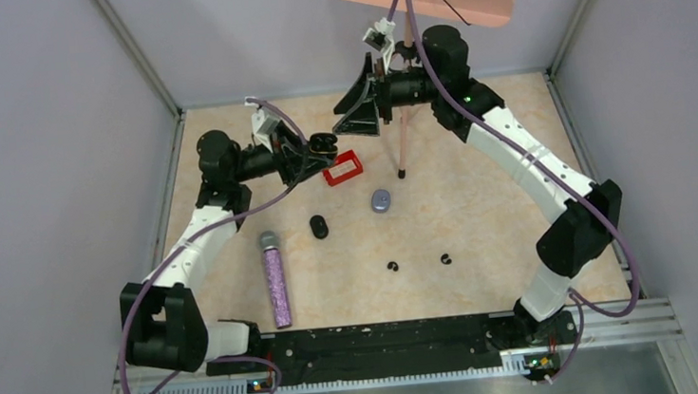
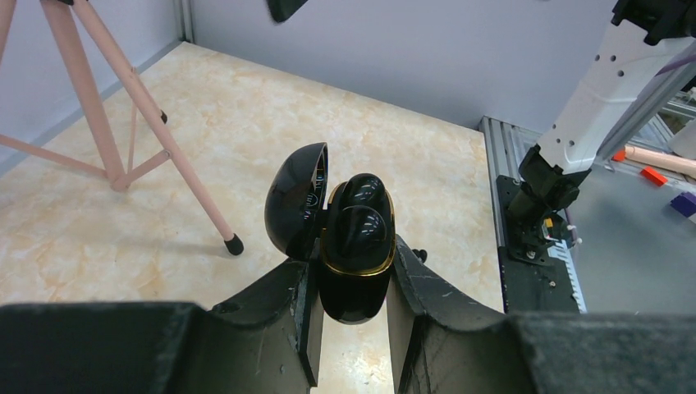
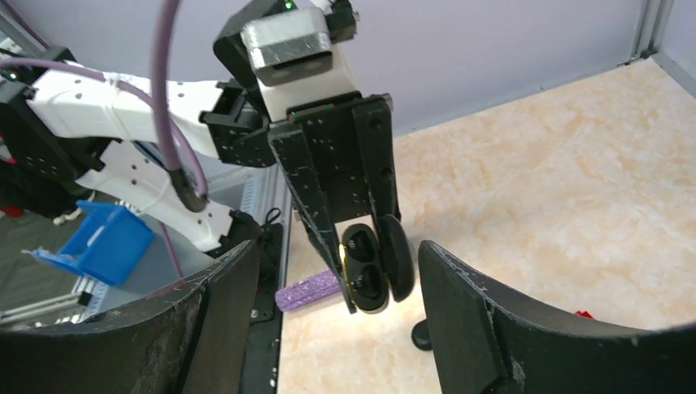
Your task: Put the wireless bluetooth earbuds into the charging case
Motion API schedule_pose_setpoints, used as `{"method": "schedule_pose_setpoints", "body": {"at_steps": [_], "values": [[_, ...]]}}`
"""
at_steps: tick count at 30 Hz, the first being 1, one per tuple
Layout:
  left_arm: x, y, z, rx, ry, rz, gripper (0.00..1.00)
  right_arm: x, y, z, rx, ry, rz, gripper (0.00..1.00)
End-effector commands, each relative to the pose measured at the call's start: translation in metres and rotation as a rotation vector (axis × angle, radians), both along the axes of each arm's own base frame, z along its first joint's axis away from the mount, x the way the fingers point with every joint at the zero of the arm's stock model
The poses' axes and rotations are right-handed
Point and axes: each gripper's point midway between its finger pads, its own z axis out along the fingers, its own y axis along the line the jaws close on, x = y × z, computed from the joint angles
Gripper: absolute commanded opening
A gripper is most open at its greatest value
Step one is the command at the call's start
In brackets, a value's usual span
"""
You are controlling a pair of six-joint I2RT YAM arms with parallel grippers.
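Observation:
My left gripper (image 1: 320, 146) is shut on a glossy black charging case (image 2: 354, 263) with a gold rim, held above the table with its lid (image 2: 294, 201) swung open. Two rounded black earbuds (image 2: 359, 215) fill its wells. My right gripper (image 1: 349, 113) hovers open just beyond the case, higher up, and has nothing between its fingers (image 3: 468, 312). In the right wrist view the case (image 3: 369, 275) hangs between those wide-apart fingers without touching them. Two more tiny black earbuds (image 1: 392, 267) (image 1: 445, 259) lie on the table near the front.
A glittery purple microphone (image 1: 276, 278) lies front left. A shut black case (image 1: 318, 226), a grey-blue case (image 1: 381, 200) and a red box (image 1: 343, 168) sit mid-table. A pink tripod leg (image 1: 402, 140) stands beside the right gripper. Walls enclose three sides.

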Motion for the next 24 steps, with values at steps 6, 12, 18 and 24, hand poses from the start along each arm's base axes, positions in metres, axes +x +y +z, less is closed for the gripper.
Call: {"method": "schedule_pose_setpoints", "body": {"at_steps": [6, 12, 18, 24], "values": [[-0.023, -0.006, 0.015, 0.007, -0.134, -0.072, 0.0, -0.003, 0.014, -0.046, -0.059, -0.024, 0.093, 0.72], [-0.006, -0.01, 0.016, -0.004, -0.062, -0.011, 0.0, -0.036, 0.025, -0.043, -0.036, -0.048, 0.228, 0.72], [0.026, -0.008, 0.014, -0.03, 0.08, 0.126, 0.0, -0.037, 0.005, -0.038, -0.07, -0.118, 0.118, 0.72], [0.032, -0.002, -0.039, 0.056, 0.264, 0.208, 0.0, 0.01, -0.055, -0.062, -0.264, -0.24, -0.257, 0.73]]}}
